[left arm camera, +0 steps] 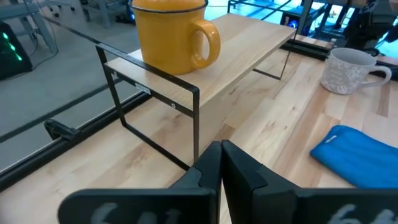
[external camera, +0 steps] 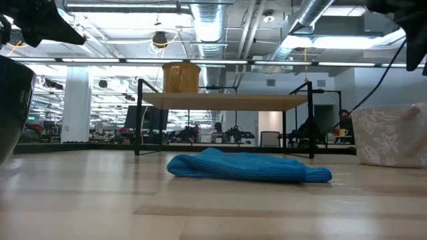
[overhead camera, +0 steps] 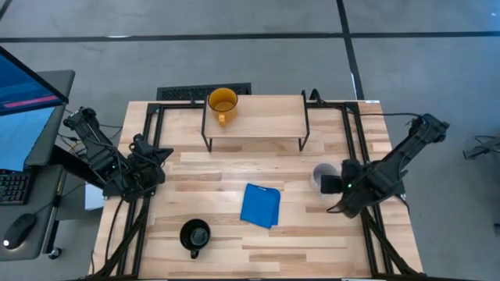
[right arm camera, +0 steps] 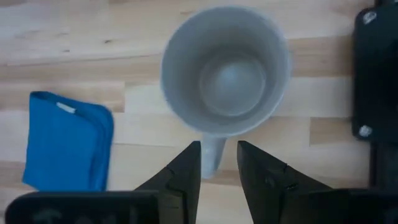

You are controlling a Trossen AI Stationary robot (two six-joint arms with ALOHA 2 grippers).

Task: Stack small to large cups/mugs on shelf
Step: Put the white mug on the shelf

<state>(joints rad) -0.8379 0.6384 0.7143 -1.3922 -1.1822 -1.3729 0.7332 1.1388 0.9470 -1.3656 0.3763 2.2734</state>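
The yellow-orange mug (overhead camera: pixel 222 104) stands upright on the left end of the shelf's wood top (overhead camera: pixel 262 119); it also shows in the left wrist view (left arm camera: pixel 171 34) and the low view (external camera: pixel 180 77). The light grey mug (overhead camera: pixel 323 176) stands on its base on the table at the right. The black mug (overhead camera: pixel 194 235) stands near the front edge. My right gripper (right arm camera: pixel 217 155) is open above the grey mug (right arm camera: pixel 227 71), with its fingers on either side of the handle (right arm camera: pixel 213 152) and higher than it. My left gripper (left arm camera: pixel 221 158) is shut and empty, left of the shelf.
A folded blue cloth (overhead camera: pixel 261 204) lies on the table between the black mug and the grey mug. The shelf stands on thin black legs (left arm camera: pixel 196 124) at the table's far middle. A desk with a monitor (overhead camera: pixel 23 109) stands left of the table.
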